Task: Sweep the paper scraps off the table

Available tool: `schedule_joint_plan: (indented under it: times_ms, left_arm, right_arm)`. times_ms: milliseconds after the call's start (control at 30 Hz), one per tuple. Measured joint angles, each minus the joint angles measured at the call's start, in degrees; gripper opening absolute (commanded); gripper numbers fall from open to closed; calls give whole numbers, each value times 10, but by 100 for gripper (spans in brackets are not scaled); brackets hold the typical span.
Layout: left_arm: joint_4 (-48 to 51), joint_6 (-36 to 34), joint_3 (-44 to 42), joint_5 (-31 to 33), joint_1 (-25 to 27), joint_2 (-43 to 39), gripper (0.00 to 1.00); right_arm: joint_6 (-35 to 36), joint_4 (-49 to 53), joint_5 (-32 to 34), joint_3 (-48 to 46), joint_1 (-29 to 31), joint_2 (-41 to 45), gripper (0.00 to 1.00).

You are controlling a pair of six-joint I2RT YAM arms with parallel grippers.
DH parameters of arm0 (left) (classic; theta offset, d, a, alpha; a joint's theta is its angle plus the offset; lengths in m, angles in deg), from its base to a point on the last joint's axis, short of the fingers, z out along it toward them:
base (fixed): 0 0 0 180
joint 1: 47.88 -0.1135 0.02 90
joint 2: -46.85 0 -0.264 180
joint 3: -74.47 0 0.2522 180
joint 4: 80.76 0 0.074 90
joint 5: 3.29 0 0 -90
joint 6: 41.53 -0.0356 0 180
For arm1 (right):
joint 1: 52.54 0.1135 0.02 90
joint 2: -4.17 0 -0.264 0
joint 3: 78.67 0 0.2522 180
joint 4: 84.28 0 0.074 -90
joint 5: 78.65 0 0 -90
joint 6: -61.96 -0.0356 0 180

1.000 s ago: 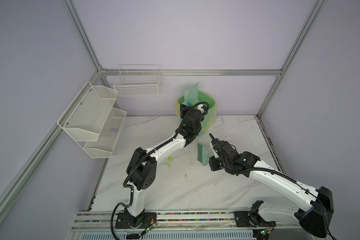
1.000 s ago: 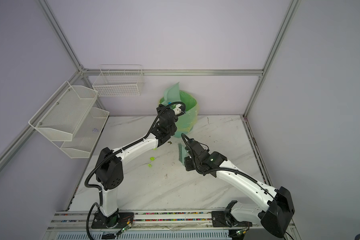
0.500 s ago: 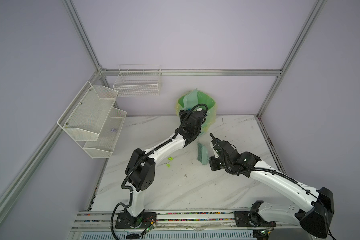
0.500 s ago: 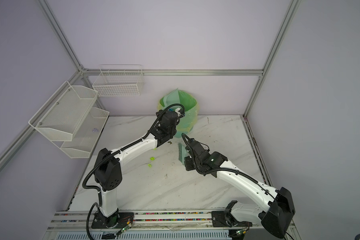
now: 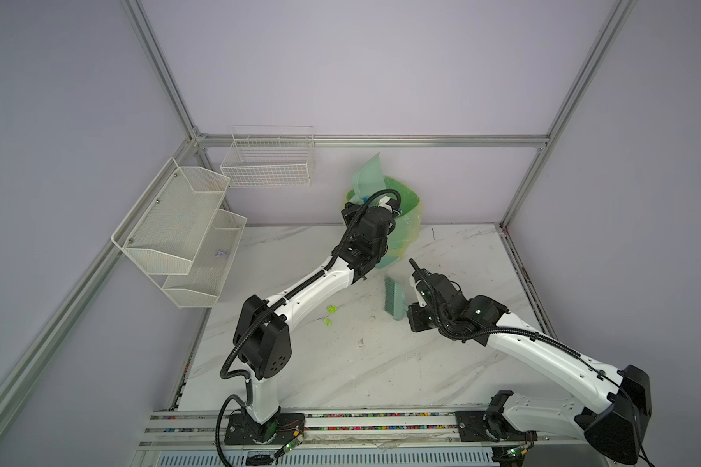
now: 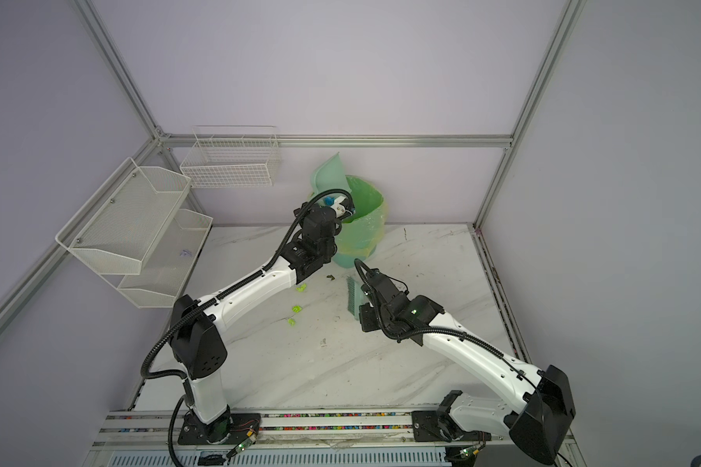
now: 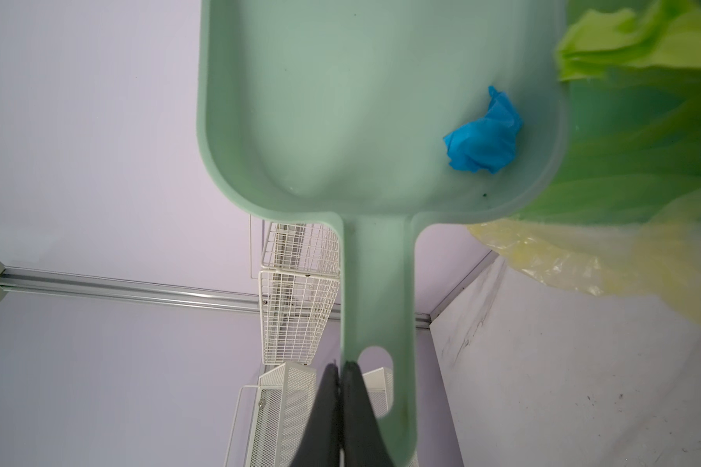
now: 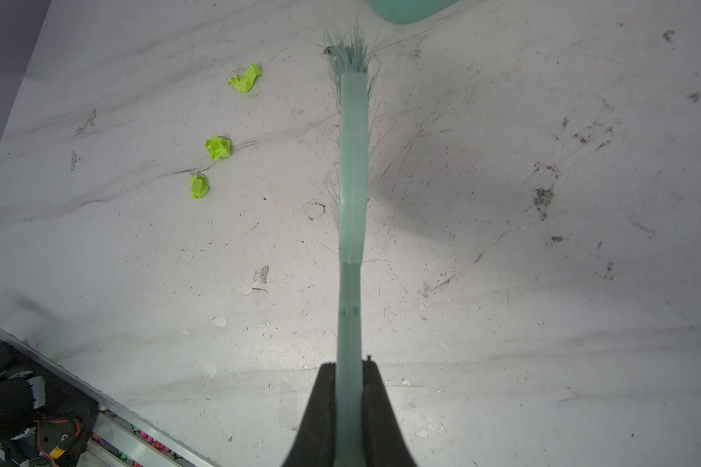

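My left hand (image 7: 340, 372) is clamped on the handle of the dustpan (image 7: 340, 101), tilting it at the bin (image 7: 644, 161), I'd say to shed the blue scrap (image 7: 482, 141). My right hand (image 8: 351, 368) pinches the brush (image 8: 353, 161) near three yellow-green scraps (image 8: 218, 147) on the desk (image 8: 502, 283).

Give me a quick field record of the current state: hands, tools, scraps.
left hand: shut on dustpan handle
dustpan: tipped up over the bin
blue scrap: one, inside the dustpan
right hand: shut on brush
brush: bristles down at the table
yellow-green scraps: three, loose on the table, apart from the brush
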Motion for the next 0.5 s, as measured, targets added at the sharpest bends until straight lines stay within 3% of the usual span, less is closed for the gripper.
schedule_joint_plan:
  times_ms: [167, 500]
  left_arm:
    - [-73, -61, -19, 4, 2, 0, 0]
    - [-101, -100, -31, 8, 4, 13, 0]
  right_arm:
    - [-2, 0, 0, 0, 0, 0, 0]
    - [-3, -2, 4, 0, 0, 0, 0]
